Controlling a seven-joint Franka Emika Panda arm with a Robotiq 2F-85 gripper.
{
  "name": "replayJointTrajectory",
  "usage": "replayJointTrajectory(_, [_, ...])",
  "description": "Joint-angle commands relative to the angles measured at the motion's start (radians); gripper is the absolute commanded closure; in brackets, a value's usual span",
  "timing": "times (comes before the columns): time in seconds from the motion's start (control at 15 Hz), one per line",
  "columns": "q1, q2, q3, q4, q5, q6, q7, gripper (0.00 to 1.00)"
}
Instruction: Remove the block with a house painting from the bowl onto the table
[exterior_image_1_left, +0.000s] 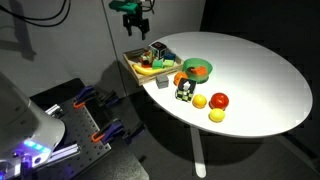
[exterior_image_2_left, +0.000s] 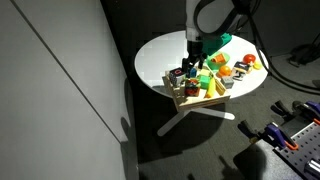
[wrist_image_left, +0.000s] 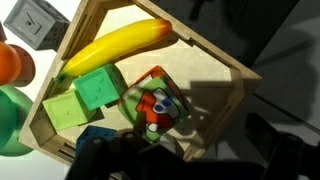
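Squarish wooden bowl (wrist_image_left: 197, 75) is pretty packed; glossy house block (wrist_image_left: 155, 105) has bare floor on its right. Gripper (exterior_image_1_left: 133, 30) jaws spread, empty.

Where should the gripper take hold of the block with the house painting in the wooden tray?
Probably from straight above: the block with a house painting lies inside the tray, whose walls bar a sideways reach. Close on two opposite side faces, away from the green cube beside it.

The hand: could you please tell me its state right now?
The hand is open, holding nothing, above the shallow squarish tan wooden tray.
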Motion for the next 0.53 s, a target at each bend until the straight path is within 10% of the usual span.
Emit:
replayJointTrajectory(0.0, [0.000,0.028,-0.014,0.008,-0.014,0.018,0.017,0.00])
replayJointTrajectory(0.47, [0.006,0.107,-0.032,0.050,-0.016,0.035,0.022,0.00])
